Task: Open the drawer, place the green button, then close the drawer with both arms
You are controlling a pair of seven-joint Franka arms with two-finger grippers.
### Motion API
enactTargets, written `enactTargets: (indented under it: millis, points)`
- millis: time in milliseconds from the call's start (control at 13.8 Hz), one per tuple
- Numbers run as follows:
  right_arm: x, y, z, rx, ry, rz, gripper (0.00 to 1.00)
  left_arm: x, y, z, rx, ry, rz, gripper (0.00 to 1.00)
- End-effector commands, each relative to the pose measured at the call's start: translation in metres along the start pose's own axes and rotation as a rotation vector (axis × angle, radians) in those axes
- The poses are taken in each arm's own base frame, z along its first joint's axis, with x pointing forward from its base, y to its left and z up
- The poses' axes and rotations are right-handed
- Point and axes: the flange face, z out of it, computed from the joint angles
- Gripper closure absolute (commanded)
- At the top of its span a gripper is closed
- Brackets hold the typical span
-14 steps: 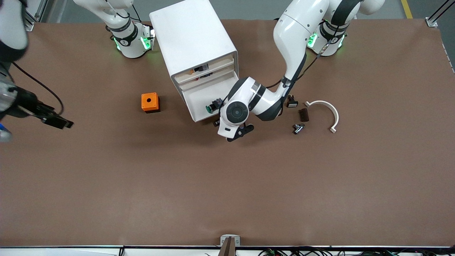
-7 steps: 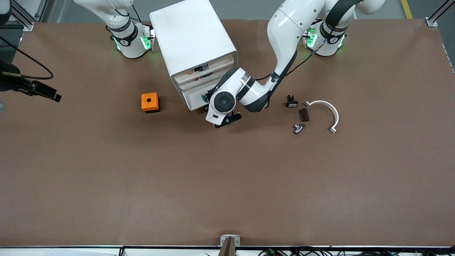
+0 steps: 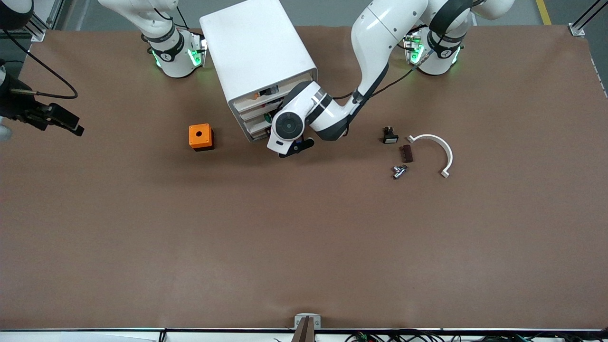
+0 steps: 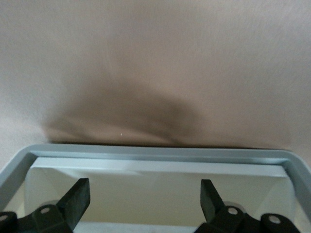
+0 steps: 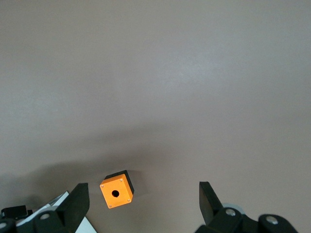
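Note:
The rounded white cabinet [image 3: 259, 45] stands between the two arm bases. Its lower drawer [image 3: 255, 128] is pushed almost fully in. A small green spot, the button's cap [image 3: 268, 116], shows in the slot beside the left arm's hand [image 3: 287, 126]. My left gripper [image 4: 144, 199] is open and empty, its fingers [image 4: 77, 199] spread wide at the drawer's low front rim [image 4: 155, 153]. My right gripper [image 3: 66, 122] is open and empty, up in the air at the right arm's end of the table. In its wrist view it [image 5: 141, 204] looks down on the table.
An orange box with a hole [image 3: 201, 137] sits beside the cabinet toward the right arm's end, and shows in the right wrist view [image 5: 116, 192]. Toward the left arm's end lie a black part with a white face [image 3: 389, 136], a brown piece [image 3: 406, 153], a metal piece [image 3: 399, 171] and a white curved piece [image 3: 437, 147].
The left gripper has moved toward the cabinet and pushed the drawer, with the button in it, from wide open to almost shut. The right gripper has lifted and drawn back at the table's end.

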Motion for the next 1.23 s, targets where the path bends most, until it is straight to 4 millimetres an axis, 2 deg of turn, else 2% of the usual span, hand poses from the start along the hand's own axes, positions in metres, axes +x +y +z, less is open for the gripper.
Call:
enactTargets:
  millis: [0, 218, 363, 435, 580, 725, 870, 1016, 1161]
  points:
    - [-0.005, -0.002, -0.011, -0.006, 0.022, -0.022, 0.00, -0.013, 0.002, 0.015, 0.018, -0.003, -0.003, 0.00]
    - [-0.004, -0.013, -0.025, -0.009, 0.050, -0.045, 0.00, -0.025, 0.006, 0.023, 0.003, -0.045, -0.014, 0.00]
    - [-0.003, -0.016, -0.035, -0.015, 0.072, -0.055, 0.00, -0.025, 0.006, 0.023, 0.003, -0.045, -0.012, 0.00]
    - [0.001, -0.017, -0.037, -0.024, 0.079, -0.058, 0.00, -0.023, 0.006, 0.021, 0.002, -0.038, -0.012, 0.00]
    - [0.001, -0.016, -0.039, -0.024, 0.072, -0.053, 0.00, -0.003, 0.002, 0.003, -0.015, -0.016, -0.030, 0.00]
    - [0.001, -0.014, -0.044, -0.023, 0.081, -0.053, 0.00, 0.044, -0.012, -0.030, -0.031, 0.048, -0.059, 0.00]
    - [0.002, -0.011, -0.046, -0.023, 0.083, -0.045, 0.00, 0.079, -0.030, -0.074, -0.026, 0.156, -0.059, 0.00]
    - [0.003, -0.011, -0.051, -0.023, 0.095, -0.049, 0.00, 0.108, -0.052, -0.125, -0.028, 0.262, -0.067, 0.00]
    - [0.004, -0.010, -0.055, -0.021, 0.104, -0.066, 0.00, 0.132, -0.079, -0.166, -0.007, 0.317, -0.084, 0.00]
